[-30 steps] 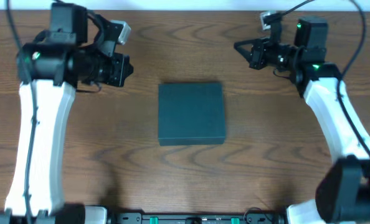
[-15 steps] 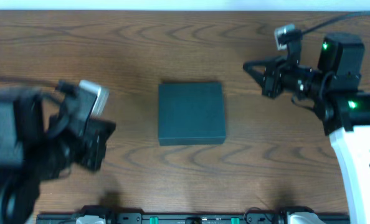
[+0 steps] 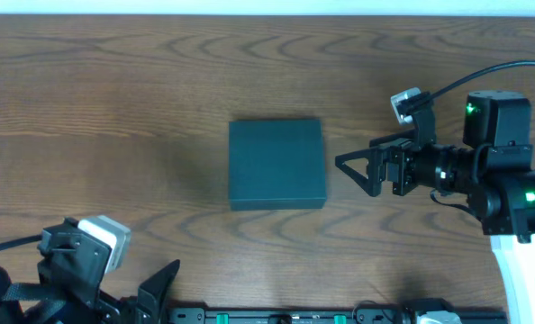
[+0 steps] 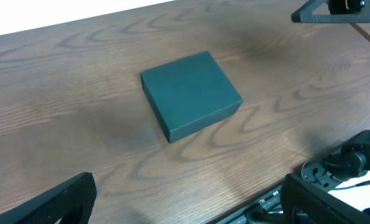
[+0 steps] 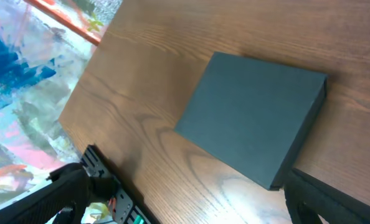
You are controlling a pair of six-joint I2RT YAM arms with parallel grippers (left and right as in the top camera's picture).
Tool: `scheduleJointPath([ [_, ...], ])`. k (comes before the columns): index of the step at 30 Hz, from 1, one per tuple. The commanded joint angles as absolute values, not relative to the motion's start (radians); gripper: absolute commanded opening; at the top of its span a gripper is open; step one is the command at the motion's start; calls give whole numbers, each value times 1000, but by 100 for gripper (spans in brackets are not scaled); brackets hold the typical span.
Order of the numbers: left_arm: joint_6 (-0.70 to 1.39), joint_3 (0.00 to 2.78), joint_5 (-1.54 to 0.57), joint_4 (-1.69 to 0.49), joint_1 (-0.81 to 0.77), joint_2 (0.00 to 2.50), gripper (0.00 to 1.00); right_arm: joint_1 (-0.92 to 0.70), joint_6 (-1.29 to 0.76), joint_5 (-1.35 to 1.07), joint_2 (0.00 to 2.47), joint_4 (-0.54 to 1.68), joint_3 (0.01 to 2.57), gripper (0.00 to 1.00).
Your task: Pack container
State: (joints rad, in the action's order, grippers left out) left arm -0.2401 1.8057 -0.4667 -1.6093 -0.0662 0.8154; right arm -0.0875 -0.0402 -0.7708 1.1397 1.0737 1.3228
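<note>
The teal-black container is shown lying flat, lid closed, at the middle of the wooden table. The right gripper is held near its right side, jaws spread wide and empty. The left gripper, likewise wide and empty, is placed well apart at the front-left edge.

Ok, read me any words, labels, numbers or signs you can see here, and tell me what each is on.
None can be read.
Container: plain dark lid and sides, no print.
Table: wood grain only, no marks.
Coloured patches past the table edge in the right wrist view: too blurred to tell if they hold text.
</note>
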Motion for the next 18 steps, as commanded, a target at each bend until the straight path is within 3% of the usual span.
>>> scheduleJointPath([
  [1, -247, 1813, -463, -1666, -64, 818, 95, -95, -28, -758, 1139, 1074, 1328, 99],
  [12, -247, 1813, -464, -1671, -68, 817, 95, -95, -28, -758, 1139, 1074, 1328, 99],
  [18, -250, 1806, -357, -1627, -56, 794, 95, -95, -28, -758, 1139, 1074, 1328, 99],
])
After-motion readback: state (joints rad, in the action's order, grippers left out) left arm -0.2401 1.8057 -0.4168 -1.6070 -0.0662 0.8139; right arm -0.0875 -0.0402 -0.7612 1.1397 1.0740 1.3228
